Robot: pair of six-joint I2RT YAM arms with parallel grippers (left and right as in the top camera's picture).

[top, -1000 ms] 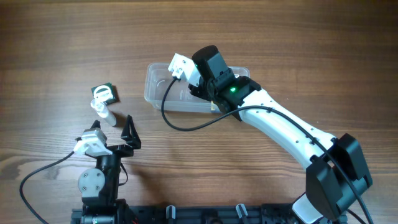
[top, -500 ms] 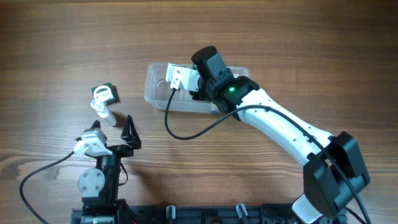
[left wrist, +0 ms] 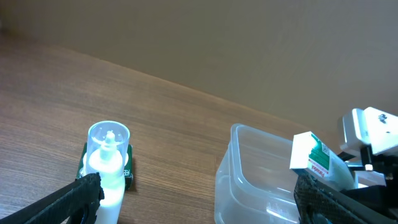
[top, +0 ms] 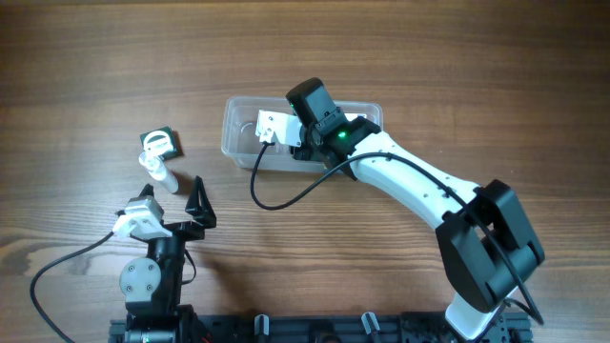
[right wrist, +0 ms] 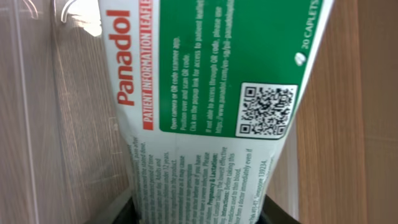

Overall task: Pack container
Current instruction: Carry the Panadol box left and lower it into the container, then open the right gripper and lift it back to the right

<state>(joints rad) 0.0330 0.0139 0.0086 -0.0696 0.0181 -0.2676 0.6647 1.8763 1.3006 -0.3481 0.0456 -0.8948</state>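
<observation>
The clear plastic container point(top: 240, 143) sits at the table's middle; it also shows in the left wrist view point(left wrist: 249, 180). My right gripper point(top: 291, 133) is shut on a white and green Panadol box point(top: 274, 125) and holds it over the container, at about rim height; the box fills the right wrist view point(right wrist: 205, 93) and shows in the left wrist view point(left wrist: 314, 160). My left gripper point(top: 176, 191) is open and empty near the front left, a white bottle point(top: 157, 171) just beyond its fingers.
A small dark green box point(top: 159, 143) lies left of the container, behind the white bottle point(left wrist: 107, 168). The right arm point(top: 419, 191) stretches across the table from the front right. Bare wood lies at the back.
My right gripper has moved down, bringing the Panadol box from above the container's back rim to about rim height over the container. The left arm has not moved.
</observation>
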